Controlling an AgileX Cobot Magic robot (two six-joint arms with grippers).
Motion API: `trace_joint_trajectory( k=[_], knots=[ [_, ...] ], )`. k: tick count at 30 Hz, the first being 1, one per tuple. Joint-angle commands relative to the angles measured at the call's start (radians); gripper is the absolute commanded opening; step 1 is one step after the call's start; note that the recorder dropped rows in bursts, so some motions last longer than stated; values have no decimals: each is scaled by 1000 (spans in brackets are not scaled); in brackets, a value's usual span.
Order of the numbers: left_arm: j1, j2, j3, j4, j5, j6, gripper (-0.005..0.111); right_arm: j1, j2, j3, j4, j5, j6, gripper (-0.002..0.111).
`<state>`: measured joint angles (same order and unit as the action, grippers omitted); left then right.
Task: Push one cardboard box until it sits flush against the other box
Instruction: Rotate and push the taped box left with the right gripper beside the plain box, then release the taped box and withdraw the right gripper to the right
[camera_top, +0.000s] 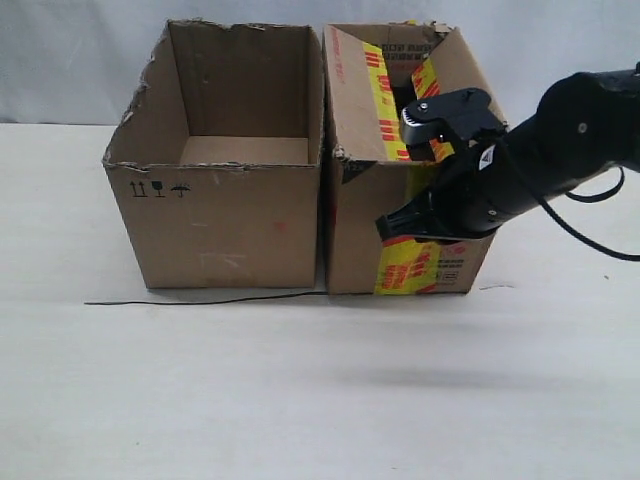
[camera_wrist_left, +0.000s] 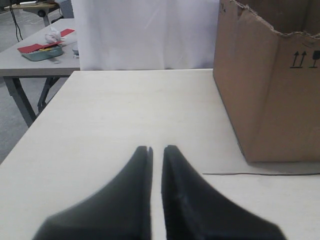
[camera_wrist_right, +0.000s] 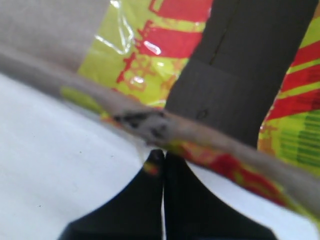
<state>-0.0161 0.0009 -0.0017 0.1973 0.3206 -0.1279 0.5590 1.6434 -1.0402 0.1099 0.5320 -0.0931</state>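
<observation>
Brown boxes look touching or nearly so on the bench: the other box left, the cardboard box right. Right gripper, pinched closed and empty, sits at the cardboard box's front face. Over on the far side of the other box, left gripper is also closed on nothing, and it's the farther arm.

The taped box, brown with red-striped yellow tape and torn corners, is standing upright and open-topped just right of the plain box. The plain box, ragged-rimmed with small black symbols on its front, is standing upright, the neighbouring walls seemingly touching.
</observation>
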Motion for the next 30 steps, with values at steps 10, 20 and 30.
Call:
trace_joint_trajectory(
  k=[10, 20, 30],
  knots=[
    [-8, -1, 2, -7, -12, -4, 0, 2, 0, -18, 89, -11, -11, 0],
    [-8, -1, 2, -7, -12, -4, 0, 2, -108, -27, 427, 73, -312, 0],
    [-8, -1, 2, -7, -12, -4, 0, -102, -388, -27, 209, 3, -217, 0]
  ],
)
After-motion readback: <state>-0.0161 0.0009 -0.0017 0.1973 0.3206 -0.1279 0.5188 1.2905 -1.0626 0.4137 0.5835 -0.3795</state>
